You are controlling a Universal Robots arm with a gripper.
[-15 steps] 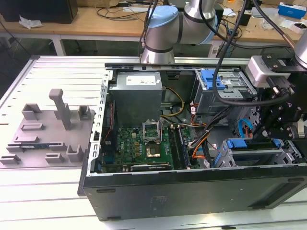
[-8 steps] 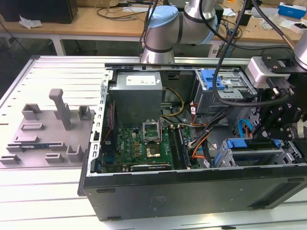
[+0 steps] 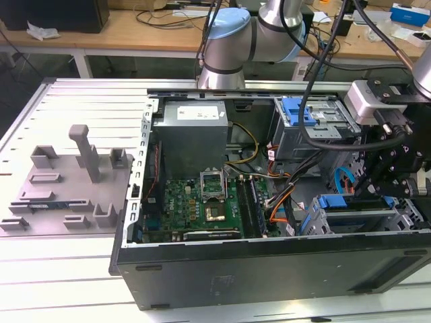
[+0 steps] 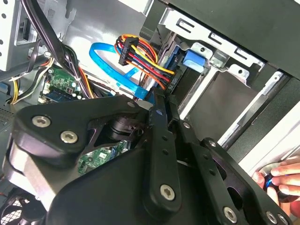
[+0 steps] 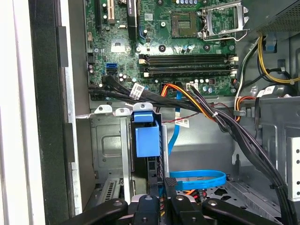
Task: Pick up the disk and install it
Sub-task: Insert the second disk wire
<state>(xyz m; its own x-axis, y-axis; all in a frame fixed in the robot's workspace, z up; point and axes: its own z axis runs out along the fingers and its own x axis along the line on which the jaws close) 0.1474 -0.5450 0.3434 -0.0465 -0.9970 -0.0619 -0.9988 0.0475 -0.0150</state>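
**Gripper at the drive bay, disk standing on edge in its slot**

In the exterior view, outside the computer case (image 3: 269,269) on the exterior view's left, a grey fixture (image 3: 74,182) of posts and slots sits on the ribbed table (image 3: 54,282). Inside the open case, the green motherboard (image 3: 195,202) lies in the middle. The grey power supply (image 3: 192,131) sits just behind it, against the case's far wall. At the case's end on the exterior view's right, the arm's gripper (image 3: 377,192) hangs over the drive cage (image 3: 363,219) in the near corner.

The disk (image 5: 144,138) is in that cage. In the first wrist view it stands on edge in a slot of the cage, seen as a narrow strip. Its long axis runs from the blue carrier tab, at the end nearest the motherboard, back toward the gripper (image 5: 161,190). The gripper sits right at the disk's other end. Whether it is clamped on the disk or merely against it, I cannot tell.

The first wrist view also shows the memory slots and the loop of blue data cable (image 5: 197,178) beside the cage. The second wrist view looks across the gripper (image 4: 161,110) instead. It catches the disk's blue tab (image 4: 194,60) between the cage rails, and a bundle of red, yellow and black power wires (image 4: 140,58) close by. A person's hand (image 4: 281,180) is at the case's outer edge, its fingertips on something small and dark.
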